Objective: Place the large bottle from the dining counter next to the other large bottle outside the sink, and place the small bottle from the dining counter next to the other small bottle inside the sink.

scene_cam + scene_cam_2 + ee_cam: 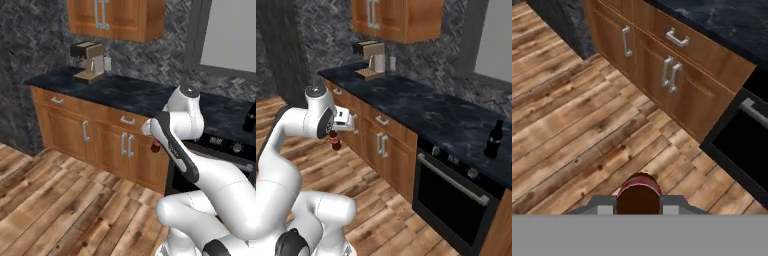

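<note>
My gripper [334,135] is shut on a small dark-red bottle [335,142], which hangs below the hand over the wooden floor in front of the cabinets. From the left base the same bottle [156,146] peeks out beside the forearm. In the hand view the bottle's top [639,190] sits between the two fingertips [605,206]. A taller dark bottle [494,140] stands upright on the black counter to the right, above the oven; its dark shape [250,118] also shows at the right edge of the left base view. The sink and the dining counter are out of view.
Wooden cabinets with metal handles [671,74] run under the dark counter [421,107]. A black oven [456,195] sits to their right. A coffee machine [89,61] stands on the counter's far left end. Open wooden floor [60,200] lies before the cabinets.
</note>
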Controlling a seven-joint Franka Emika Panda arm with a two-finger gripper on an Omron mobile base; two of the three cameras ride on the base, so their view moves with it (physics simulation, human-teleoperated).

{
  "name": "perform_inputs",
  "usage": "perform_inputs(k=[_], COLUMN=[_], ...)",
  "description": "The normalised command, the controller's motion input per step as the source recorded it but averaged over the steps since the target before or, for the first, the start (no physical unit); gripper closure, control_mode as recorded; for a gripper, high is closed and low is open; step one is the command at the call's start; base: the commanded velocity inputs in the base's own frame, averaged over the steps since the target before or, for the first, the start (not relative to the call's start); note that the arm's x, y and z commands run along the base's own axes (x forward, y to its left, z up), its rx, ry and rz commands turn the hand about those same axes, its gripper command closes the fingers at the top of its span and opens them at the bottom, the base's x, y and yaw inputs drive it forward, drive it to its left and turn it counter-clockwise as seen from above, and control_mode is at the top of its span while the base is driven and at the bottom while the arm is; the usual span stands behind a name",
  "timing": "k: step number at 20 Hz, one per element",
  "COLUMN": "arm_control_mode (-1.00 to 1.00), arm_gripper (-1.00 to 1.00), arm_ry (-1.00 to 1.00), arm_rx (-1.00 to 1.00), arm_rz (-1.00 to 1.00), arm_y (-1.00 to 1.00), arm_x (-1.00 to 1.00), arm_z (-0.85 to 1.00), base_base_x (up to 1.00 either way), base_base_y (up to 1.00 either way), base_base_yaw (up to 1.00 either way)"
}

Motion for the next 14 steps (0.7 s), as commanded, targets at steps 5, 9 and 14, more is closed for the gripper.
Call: perform_inputs(k=[5, 9, 14], arm_control_mode=[1.0, 1.0, 1.0], arm_gripper=[1.0, 1.0, 1.0], arm_ry=[0.0, 0.0, 0.0], arm_rx=[0.0, 0.0, 0.0], arm_rz=[0.0, 0.0, 0.0], arm_y=[0.0, 0.0, 0.0], arm_x=[0.0, 0.0, 0.0], arm_z=[0.0, 0.0, 0.0], base_base_x=[0.06, 0.01, 0.0], base_base_y=[-0.11, -0.2, -0.27], base_base_yaw=[-0.67, -0.63, -0.54])
